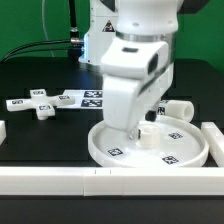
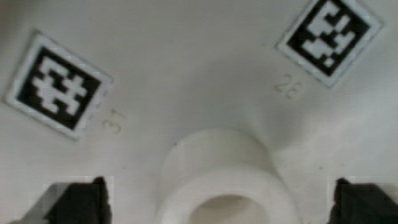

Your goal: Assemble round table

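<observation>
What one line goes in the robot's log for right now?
gripper: open, low over round disc | cross-shaped piece: loose on table | cylinder post: lying outside disc

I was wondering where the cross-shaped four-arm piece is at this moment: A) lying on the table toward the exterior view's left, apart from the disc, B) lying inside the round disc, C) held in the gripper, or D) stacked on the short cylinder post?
A: the cross-shaped piece lies flat on the black table toward the exterior view's left, apart from the round disc, over which the gripper hangs open.
</observation>
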`<state>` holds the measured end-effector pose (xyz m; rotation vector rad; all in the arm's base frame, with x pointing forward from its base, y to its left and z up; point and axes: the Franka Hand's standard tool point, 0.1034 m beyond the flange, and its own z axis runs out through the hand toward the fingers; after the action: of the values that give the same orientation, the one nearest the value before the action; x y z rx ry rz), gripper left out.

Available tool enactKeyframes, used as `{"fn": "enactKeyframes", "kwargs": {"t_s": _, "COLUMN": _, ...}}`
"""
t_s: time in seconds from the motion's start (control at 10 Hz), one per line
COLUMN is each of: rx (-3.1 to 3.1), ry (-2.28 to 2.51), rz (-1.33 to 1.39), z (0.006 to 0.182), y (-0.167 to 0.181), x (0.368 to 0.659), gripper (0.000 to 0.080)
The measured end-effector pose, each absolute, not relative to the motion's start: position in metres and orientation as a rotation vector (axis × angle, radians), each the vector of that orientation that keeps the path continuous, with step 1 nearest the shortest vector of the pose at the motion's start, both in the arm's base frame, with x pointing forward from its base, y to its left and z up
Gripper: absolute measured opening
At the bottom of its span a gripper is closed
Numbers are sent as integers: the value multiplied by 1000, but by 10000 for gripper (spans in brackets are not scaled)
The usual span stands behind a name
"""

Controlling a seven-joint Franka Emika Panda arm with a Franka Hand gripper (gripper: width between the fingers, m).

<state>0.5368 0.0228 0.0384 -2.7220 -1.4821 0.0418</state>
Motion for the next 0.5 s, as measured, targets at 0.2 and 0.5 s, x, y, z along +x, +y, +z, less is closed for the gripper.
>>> {"fn": "enactKeyframes", "kwargs": {"t_s": 0.2, "rx": -2816, "ry": -1336, "rz": 14, "z": 55, "y": 23, "x": 515, "gripper": 649}}
{"fn": "enactKeyframes", "kwargs": {"t_s": 0.5, "rx": -2940, "ry": -1086, "rz": -18, "z": 77, "y": 48, "x": 494, "gripper": 649}}
